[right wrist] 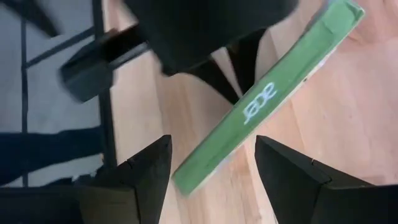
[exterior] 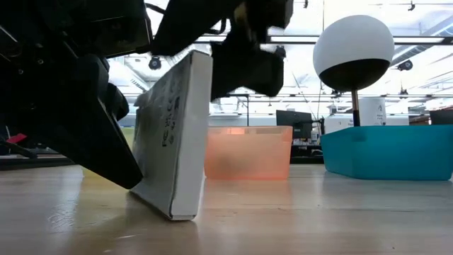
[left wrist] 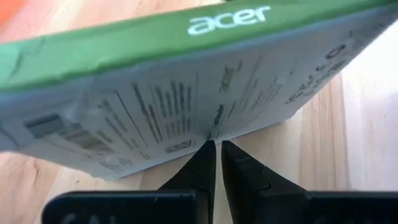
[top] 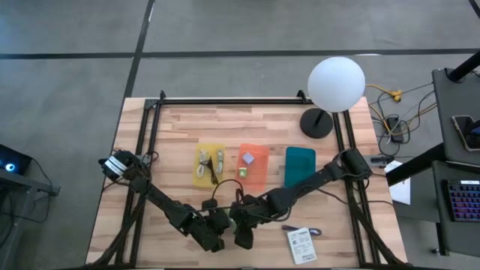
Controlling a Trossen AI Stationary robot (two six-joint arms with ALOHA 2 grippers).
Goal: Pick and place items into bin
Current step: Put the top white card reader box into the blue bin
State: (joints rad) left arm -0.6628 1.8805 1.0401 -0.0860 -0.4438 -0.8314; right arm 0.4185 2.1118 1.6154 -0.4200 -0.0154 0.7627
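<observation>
A flat white box (exterior: pixel 173 134) with black print and a green "acer" edge (right wrist: pixel 261 99) stands tilted on one long edge near the table's near edge. My left gripper (left wrist: pixel 216 149) is shut, with its tips against the printed face (left wrist: pixel 186 93). My right gripper (right wrist: pixel 212 142) is open above the box, one finger on either side of the green edge, and I cannot tell whether they touch. In the high view both grippers (top: pixel 214 236) (top: pixel 241 229) hide the box. A white printed card (top: pixel 300 244) lies flat to the right. My left gripper presses its shut fingertips (left wrist: pixel 208 152) against the box's broad printed face (left wrist: pixel 199 127), slanting down from the table's left. The box stands tilted, its lower long edge (exterior: pixel 177 211) on the table.
Three bins stand mid-table: yellow (top: pixel 199 174) with cables, orange (top: pixel 259 178) with small cubes, teal (top: pixel 300 166). The white globe lamp (top: pixel 336 84) stands at the far right. A thin cable (top: pixel 315 231) lies by the card. Bare wood shows left and right of the arms.
</observation>
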